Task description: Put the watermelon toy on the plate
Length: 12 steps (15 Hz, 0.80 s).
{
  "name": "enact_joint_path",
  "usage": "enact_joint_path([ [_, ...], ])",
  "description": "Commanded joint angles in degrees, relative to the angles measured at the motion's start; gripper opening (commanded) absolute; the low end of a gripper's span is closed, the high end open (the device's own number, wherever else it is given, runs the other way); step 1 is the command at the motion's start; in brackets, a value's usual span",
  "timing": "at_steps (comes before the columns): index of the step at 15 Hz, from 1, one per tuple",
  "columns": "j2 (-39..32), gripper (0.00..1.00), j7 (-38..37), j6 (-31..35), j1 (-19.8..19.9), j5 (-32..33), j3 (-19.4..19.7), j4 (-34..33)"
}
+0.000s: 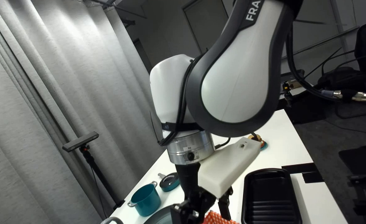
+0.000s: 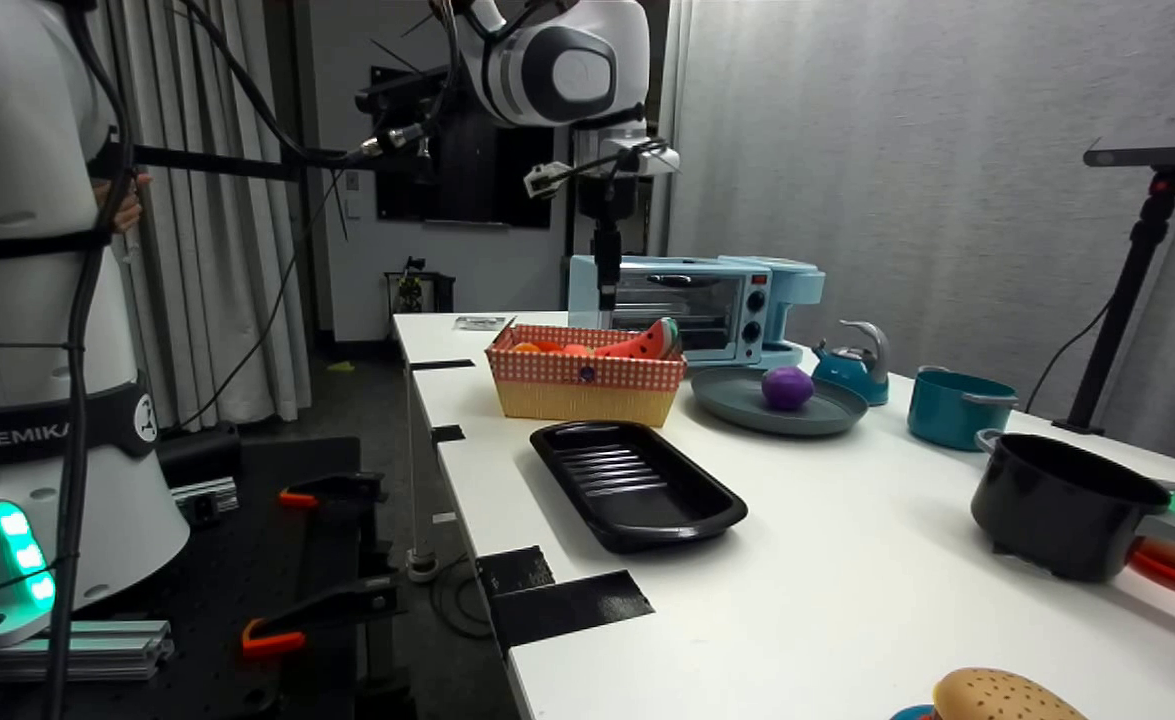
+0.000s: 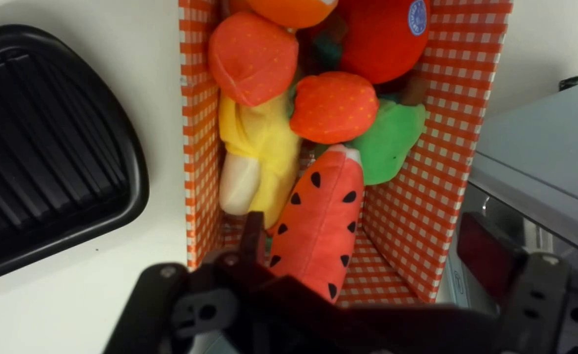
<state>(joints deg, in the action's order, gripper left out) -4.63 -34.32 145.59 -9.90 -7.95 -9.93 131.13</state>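
Observation:
The watermelon toy (image 3: 318, 221) is a red slice with dark seeds, lying in a red-checked basket (image 2: 587, 395) among other plush fruit. Its green rind edge shows in an exterior view, where the watermelon toy (image 2: 644, 343) pokes above the basket rim. My gripper (image 3: 372, 246) stands open over the basket, its fingers apart and nothing held between them. In the wrist view its near parts cover the toy's lower end. The gripper (image 2: 605, 290) points downward in an exterior view. Beside the basket is the round grey-green plate (image 2: 727, 402), with a purple toy (image 2: 787, 388) on it.
A black ridged tray (image 2: 637, 480) lies close to the basket. Behind the basket stands a light blue toaster oven (image 2: 692, 300). A teal kettle (image 2: 852, 370), a teal pot (image 2: 957, 408) and a black pot (image 2: 1062, 505) stand to the plate's right in an exterior view. A burger toy (image 2: 997, 695) sits at the near edge.

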Motion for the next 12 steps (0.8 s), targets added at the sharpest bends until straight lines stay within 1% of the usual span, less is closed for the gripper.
enact_joint_path([
  [1,-2.96,1.00,-1.46,3.67,-0.32,0.20,1.12,-0.51],
  [7,-7.05,1.00,-1.38,6.37,-0.74,1.54,3.15,-3.15],
  [12,-10.36,1.00,-0.76,6.40,-1.11,1.45,3.87,-6.15],
])
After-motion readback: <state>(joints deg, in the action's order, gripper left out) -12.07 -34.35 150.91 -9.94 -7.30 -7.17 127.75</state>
